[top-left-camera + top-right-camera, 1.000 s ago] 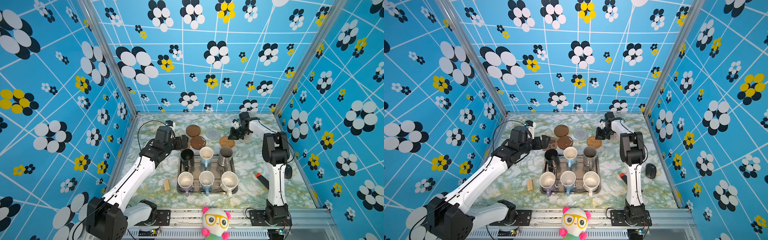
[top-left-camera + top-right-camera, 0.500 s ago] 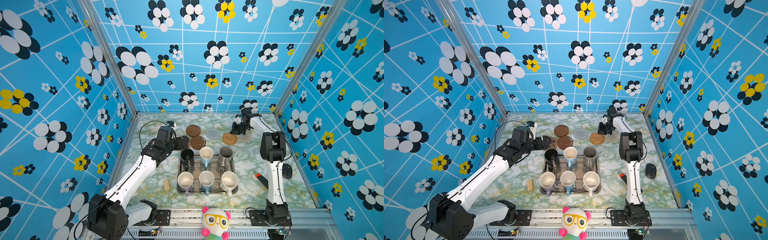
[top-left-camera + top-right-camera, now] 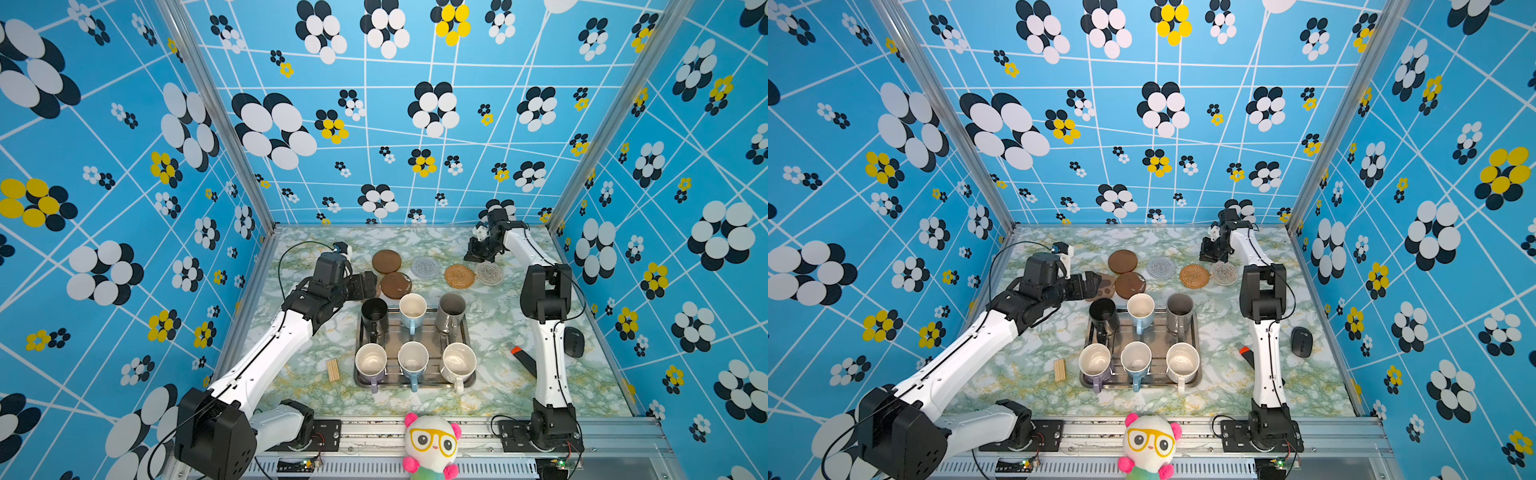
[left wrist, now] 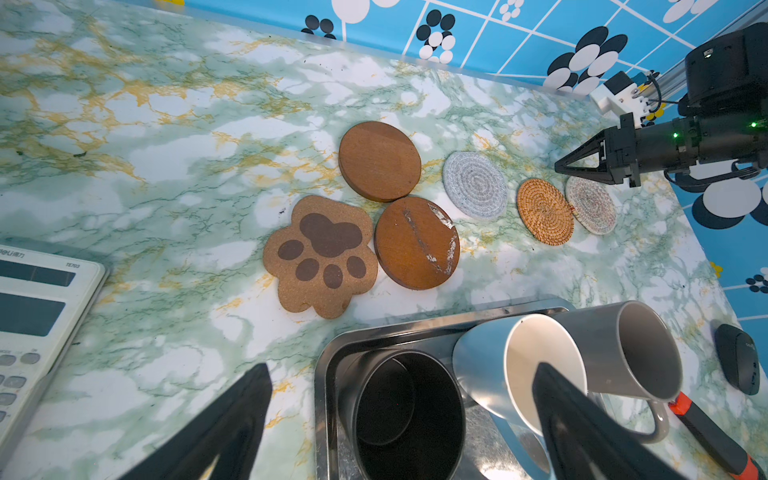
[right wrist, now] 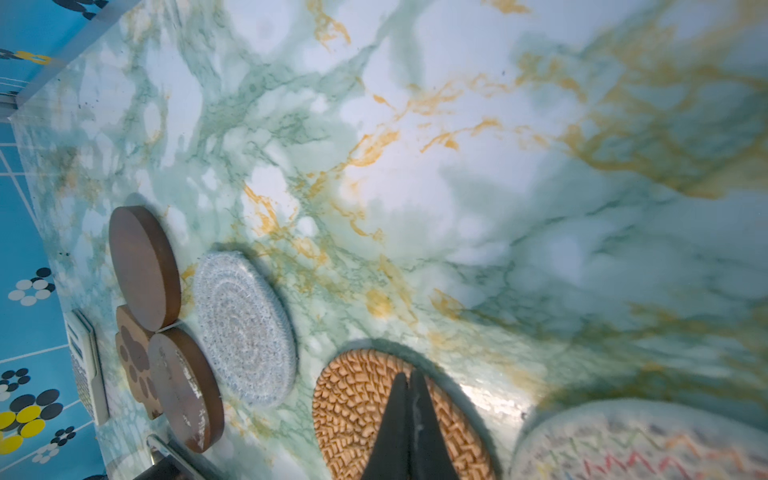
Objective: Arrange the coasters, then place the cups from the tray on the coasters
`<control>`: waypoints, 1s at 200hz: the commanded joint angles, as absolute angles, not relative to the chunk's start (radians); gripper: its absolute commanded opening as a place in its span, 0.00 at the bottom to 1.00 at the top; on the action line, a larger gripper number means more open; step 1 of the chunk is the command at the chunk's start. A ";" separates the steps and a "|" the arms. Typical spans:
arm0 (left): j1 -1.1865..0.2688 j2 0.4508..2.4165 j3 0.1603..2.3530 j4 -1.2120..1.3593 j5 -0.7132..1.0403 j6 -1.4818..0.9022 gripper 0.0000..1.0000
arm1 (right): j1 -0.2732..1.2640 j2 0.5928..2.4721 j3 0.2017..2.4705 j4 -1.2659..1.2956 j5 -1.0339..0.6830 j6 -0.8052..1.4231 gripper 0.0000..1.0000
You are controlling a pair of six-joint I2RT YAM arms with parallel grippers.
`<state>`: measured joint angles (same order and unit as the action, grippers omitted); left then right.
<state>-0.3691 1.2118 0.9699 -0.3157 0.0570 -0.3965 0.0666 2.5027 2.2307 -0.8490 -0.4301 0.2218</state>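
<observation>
Left wrist view: coaster arranging is in hand, with cups (image 3: 413, 357) sitting in the tray (image 4: 415, 328). The left gripper (image 4: 401, 370) hangs spread wide over the tray's corner. The right gripper (image 5: 405, 376), pinched together and empty, hovers by the rattan coaster (image 5: 357, 407) beyond the tray. Next, the bunched brown discs (image 4: 417, 243) and paw coaster (image 4: 320, 255) likely need spreading. The calculator (image 4: 37, 299) print is too blurred to read.

Beige coaster (image 5: 640, 449) blurry, half off-frame.
</observation>
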 commanded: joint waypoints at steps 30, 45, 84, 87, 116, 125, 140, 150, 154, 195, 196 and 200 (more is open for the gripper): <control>-0.380 1.191 0.988 -0.314 0.033 -0.392 0.99 | 0.063 2.271 1.978 -0.760 -0.446 0.230 0.00; -0.380 1.192 0.986 -0.303 0.036 -0.395 0.99 | 0.066 2.224 1.893 -0.730 -0.445 0.233 0.00; -0.388 1.207 0.991 -0.295 0.036 -0.405 1.00 | 0.080 2.201 1.751 -0.639 -0.494 0.276 0.05; -0.389 1.207 0.991 -0.294 0.036 -0.406 1.00 | 0.083 2.205 1.748 -0.636 -0.494 0.277 0.05; -0.396 1.207 0.997 -0.302 0.030 -0.403 1.00 | 0.107 2.243 1.744 -0.625 -0.495 0.281 0.11; -0.397 1.204 0.997 -0.307 0.026 -0.402 1.00 | 0.107 2.253 1.747 -0.623 -0.498 0.281 0.14; -0.398 1.196 0.994 -0.311 0.020 -0.400 1.00 | 0.107 2.267 1.753 -0.617 -0.498 0.284 0.16; -0.398 1.191 0.990 -0.309 0.015 -0.399 1.00 | 0.138 2.278 1.760 -0.617 -0.501 0.285 0.17; -0.397 1.189 0.987 -0.309 0.014 -0.400 1.00 | 0.139 2.284 1.764 -0.616 -0.503 0.285 0.18; -0.399 1.192 0.985 -0.305 0.015 -0.399 1.00 | 0.138 2.381 1.865 -0.691 -0.507 0.279 0.19; -0.399 1.192 0.985 -0.304 0.015 -0.399 1.00 | 0.138 2.382 1.865 -0.692 -0.507 0.280 0.19; -0.399 1.194 0.984 -0.305 0.013 -0.399 1.00 | 0.138 2.386 1.869 -0.692 -0.507 0.280 0.19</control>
<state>-0.3935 1.2068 0.9699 -0.3103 0.0284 -0.4004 0.1341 2.3207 1.8198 -0.6426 -0.5060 0.2779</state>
